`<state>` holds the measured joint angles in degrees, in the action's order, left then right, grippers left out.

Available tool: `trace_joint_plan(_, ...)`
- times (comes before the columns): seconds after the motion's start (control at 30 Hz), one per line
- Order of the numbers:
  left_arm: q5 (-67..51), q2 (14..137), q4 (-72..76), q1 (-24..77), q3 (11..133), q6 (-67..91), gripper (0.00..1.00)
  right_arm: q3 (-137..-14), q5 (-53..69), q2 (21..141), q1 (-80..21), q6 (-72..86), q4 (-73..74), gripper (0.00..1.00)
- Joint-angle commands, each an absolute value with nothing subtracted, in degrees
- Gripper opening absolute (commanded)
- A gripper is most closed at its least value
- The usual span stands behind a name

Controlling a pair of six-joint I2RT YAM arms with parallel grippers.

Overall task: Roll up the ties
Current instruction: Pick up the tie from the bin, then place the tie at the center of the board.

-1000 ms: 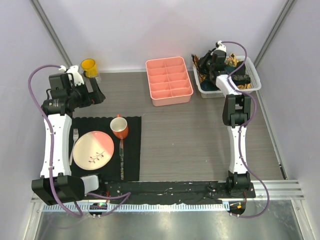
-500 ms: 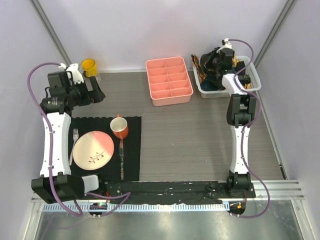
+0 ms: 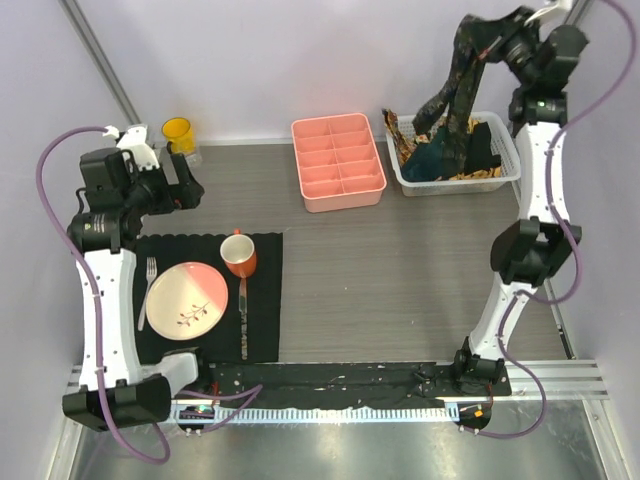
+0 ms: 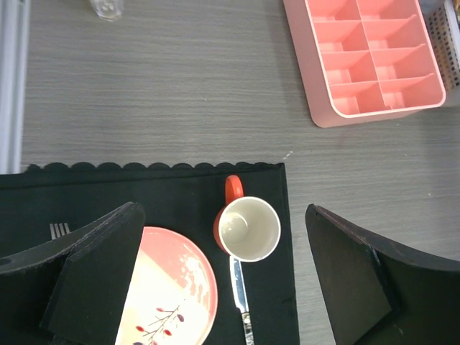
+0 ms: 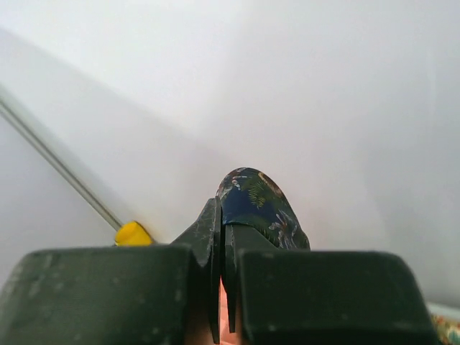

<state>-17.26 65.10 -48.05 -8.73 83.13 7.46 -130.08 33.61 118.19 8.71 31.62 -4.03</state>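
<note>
My right gripper [image 3: 487, 42] is raised high above the white basket [image 3: 503, 168] at the back right. It is shut on a dark tie with a small multicoloured pattern [image 3: 458, 95], which hangs in two strands down into the basket. In the right wrist view the tie [image 5: 259, 201] folds over the closed fingertips [image 5: 224, 223]. More ties lie bunched in the basket, teal [image 3: 437, 162], black [image 3: 483, 147] and gold-brown [image 3: 405, 148]. My left gripper [image 3: 190, 190] is open and empty, high over the black placemat [image 4: 144, 194].
A pink divided tray [image 3: 337, 161] stands left of the basket. The placemat holds a pink plate [image 3: 186, 299], an orange mug [image 3: 239, 256], a fork [image 3: 149, 290] and a knife [image 3: 243, 315]. A yellow cup [image 3: 179, 133] stands at the back left.
My right arm has risen steeply from the basket, drawing the dark patterned tie up out of it. My left arm has shifted slightly.
</note>
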Motion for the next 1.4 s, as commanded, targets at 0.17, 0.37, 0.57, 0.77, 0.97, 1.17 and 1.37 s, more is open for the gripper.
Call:
trace_joint_plan(0.17,-15.7,59.0,-48.3,-8.9,87.7,4.0,1.00,-130.0,39.0,99.8,9.6,36.2,-3.5,0.01)
trace_joint_plan(0.37,-22.5,56.4,-51.0,-8.9,89.1,-1.4,1.00,-121.2,38.3,89.1,12.3,36.9,-3.4,0.01)
trace_joint_plan(0.57,-29.4,52.6,-52.9,-8.8,85.4,-8.5,1.00,-103.2,37.0,72.9,18.3,30.1,-1.5,0.01)
trace_joint_plan(0.77,-29.1,52.1,-57.9,-8.7,82.8,-17.7,1.00,-86.9,45.5,61.1,18.3,22.1,3.9,0.01)
trace_joint_plan(0.97,-29.1,52.8,-62.0,-8.8,80.4,-24.1,1.00,-71.3,43.6,64.7,5.4,21.5,11.0,0.01)
trace_joint_plan(1.17,-29.4,54.1,-67.8,-8.8,80.5,-28.8,1.00,-67.6,36.4,74.2,-23.2,20.9,12.7,0.49)
trace_joint_plan(1.37,-31.5,58.3,-74.2,-8.7,85.2,-31.3,1.00,-83.7,39.1,88.6,-20.2,3.2,40.8,0.83)
